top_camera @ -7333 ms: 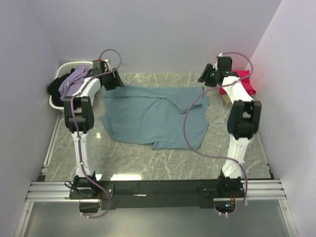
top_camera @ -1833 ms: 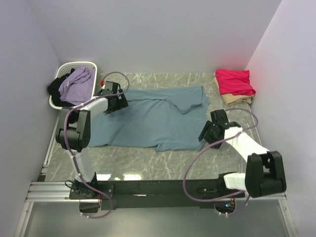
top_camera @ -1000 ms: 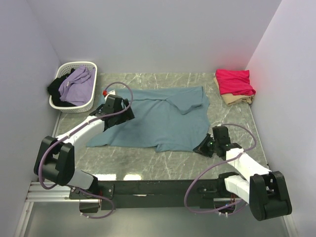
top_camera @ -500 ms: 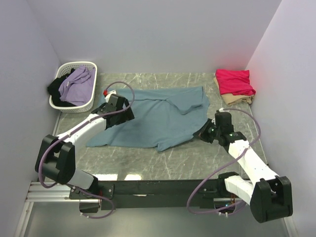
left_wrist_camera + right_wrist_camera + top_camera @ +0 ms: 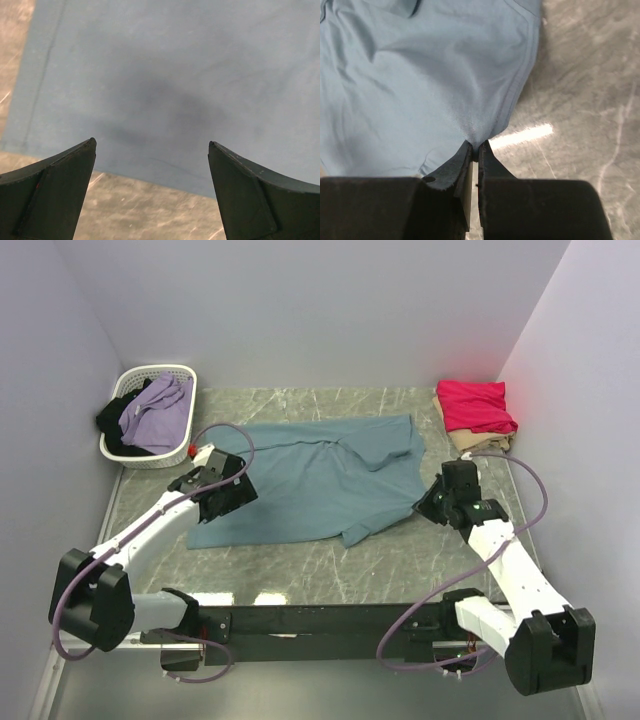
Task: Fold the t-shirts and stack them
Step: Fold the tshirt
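The teal-blue t-shirt lies spread on the marble table. My right gripper is shut on its right edge, and the cloth bunches into the closed fingertips, lifted a little off the table. My left gripper hovers open over the shirt's near left hem, with nothing between its fingers. The crimson-pink t-shirt lies folded on top of the beige t-shirt at the back right corner.
A white slatted basket at the back left holds a lilac cloth and a black cloth. Bare marble shows below the shirt's hem. Walls close in at the left, right and back.
My right gripper, still shut on the teal shirt's edge, has moved away from the near edge and slightly right, pulling the cloth along. My left gripper drew back toward the near left, staying open.
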You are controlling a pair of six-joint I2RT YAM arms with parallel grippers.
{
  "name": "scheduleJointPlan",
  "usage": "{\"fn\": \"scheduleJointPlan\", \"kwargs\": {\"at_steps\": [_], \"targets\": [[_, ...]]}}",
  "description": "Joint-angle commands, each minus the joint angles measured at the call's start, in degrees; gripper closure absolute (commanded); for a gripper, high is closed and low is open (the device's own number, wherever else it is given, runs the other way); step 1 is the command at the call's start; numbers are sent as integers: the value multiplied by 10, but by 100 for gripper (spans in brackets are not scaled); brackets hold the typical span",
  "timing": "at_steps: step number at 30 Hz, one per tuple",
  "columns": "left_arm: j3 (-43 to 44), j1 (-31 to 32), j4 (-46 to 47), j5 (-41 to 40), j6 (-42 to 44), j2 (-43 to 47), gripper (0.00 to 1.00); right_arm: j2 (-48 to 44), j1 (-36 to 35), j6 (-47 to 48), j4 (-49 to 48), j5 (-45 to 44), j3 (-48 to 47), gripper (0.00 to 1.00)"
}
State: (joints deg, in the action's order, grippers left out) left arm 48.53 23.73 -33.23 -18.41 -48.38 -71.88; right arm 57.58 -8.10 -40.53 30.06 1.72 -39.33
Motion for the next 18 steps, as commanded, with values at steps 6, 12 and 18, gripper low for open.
{"fn": "scheduleJointPlan", "kwargs": {"at_steps": [6, 12, 18], "targets": [[-9, 7, -105, -19, -73, 54, 1, -34, 5, 22, 26, 2, 29, 100], [-64, 34, -140, 4, -176, 108, 4, -35, 5, 33, 16, 15, 30, 99], [-117, 50, -152, -14, -263, 150, 7, -19, 5, 56, 0, 42, 24, 98]]}}
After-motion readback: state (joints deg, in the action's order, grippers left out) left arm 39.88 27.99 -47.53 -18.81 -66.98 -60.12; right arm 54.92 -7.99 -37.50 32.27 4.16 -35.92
